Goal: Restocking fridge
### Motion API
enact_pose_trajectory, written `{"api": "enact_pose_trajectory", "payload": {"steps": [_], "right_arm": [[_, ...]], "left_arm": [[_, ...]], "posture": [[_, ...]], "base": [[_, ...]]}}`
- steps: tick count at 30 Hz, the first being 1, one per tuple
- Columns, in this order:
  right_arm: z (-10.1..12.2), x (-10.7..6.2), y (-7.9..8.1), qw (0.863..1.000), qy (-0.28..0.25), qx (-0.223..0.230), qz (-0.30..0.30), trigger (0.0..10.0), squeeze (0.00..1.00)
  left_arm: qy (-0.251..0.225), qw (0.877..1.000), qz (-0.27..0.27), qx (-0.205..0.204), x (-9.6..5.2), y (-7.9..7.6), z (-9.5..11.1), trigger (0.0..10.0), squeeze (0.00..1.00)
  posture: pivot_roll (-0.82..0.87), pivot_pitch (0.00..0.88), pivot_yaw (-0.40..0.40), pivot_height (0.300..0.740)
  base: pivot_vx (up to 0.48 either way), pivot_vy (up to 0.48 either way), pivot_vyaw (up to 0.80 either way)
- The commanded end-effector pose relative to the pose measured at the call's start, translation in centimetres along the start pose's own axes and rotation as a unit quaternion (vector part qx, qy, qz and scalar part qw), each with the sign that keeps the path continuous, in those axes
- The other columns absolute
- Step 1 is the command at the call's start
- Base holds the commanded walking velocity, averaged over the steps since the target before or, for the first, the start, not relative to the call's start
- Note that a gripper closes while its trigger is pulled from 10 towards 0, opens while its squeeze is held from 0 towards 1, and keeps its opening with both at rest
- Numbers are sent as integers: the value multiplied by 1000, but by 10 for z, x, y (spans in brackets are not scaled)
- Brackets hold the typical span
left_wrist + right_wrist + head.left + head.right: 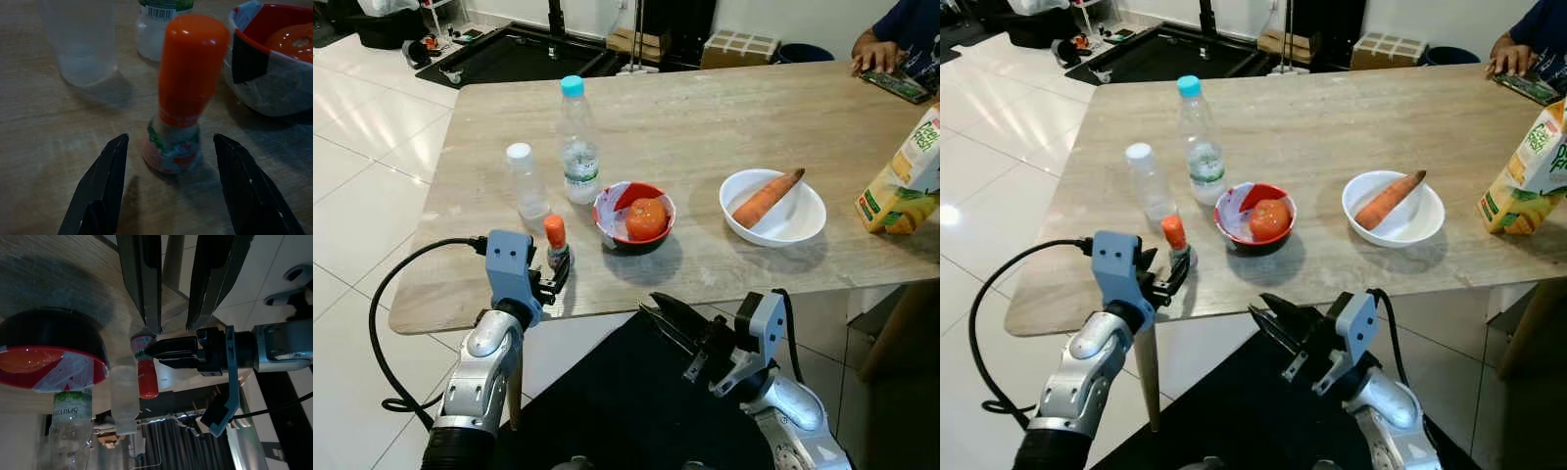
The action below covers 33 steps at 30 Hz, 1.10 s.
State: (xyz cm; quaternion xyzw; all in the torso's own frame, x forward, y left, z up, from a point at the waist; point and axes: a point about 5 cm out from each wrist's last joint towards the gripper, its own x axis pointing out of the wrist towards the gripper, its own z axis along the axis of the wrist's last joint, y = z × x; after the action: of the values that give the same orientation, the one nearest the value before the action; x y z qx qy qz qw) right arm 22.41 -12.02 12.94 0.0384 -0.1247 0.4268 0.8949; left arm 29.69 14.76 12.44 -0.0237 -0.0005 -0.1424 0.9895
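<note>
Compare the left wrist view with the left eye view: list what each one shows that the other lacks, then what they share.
Left wrist view alone: the barcode on the water bottle's label and the printed label of the small orange-capped bottle, which stands between the open fingers without touching them.

Left eye view alone: the white bowl holding a carrot, the yellow-green juice carton, a person's hand, and the right gripper below the table edge.

Both: the orange-capped bottle, the clear white-capped bottle, the red bowl with a tomato, and the wooden table.
</note>
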Motion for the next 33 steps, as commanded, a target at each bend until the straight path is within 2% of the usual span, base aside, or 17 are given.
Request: {"api": "enact_pose_trajectory", "payload": {"steps": [1, 22, 28, 29, 32, 33], "right_arm": [[-3, -3, -1, 1000, 6, -1, -3, 10000, 0], [-3, -3, 1, 1000, 10, 2, 5, 10000, 0], [-3, 0, 9, 999, 12, 18, 39, 10000, 0], [-3, 0, 11, 998, 12, 22, 49, 10000, 0], [-3, 1, 13, 998, 13, 24, 56, 10000, 0], [-3, 1, 13, 998, 13, 25, 58, 10000, 0]], "left_arm": [[8, 1000, 1, 0, -3, -2, -5, 10000, 0], [-4, 1000, -19, -7, -10, -8, -4, 10000, 0], [-18, 997, -68, -21, -21, -19, 0, 10000, 0], [-24, 996, -87, -23, -28, -24, 1, 10000, 0], [-30, 996, -83, -10, -34, -22, 2, 10000, 0], [-34, 997, -67, 3, -36, -18, 3, 10000, 0]], "posture": [[-126, 152, 49, 740], [-123, 156, 46, 740], [-122, 151, 45, 740], [-120, 150, 45, 740], [-120, 148, 44, 740], [-118, 146, 42, 740]], "base": [[0, -480, 0], [0, 0, 0], [0, 0, 0], [0, 0, 0], [0, 0, 0], [0, 0, 0]]}}
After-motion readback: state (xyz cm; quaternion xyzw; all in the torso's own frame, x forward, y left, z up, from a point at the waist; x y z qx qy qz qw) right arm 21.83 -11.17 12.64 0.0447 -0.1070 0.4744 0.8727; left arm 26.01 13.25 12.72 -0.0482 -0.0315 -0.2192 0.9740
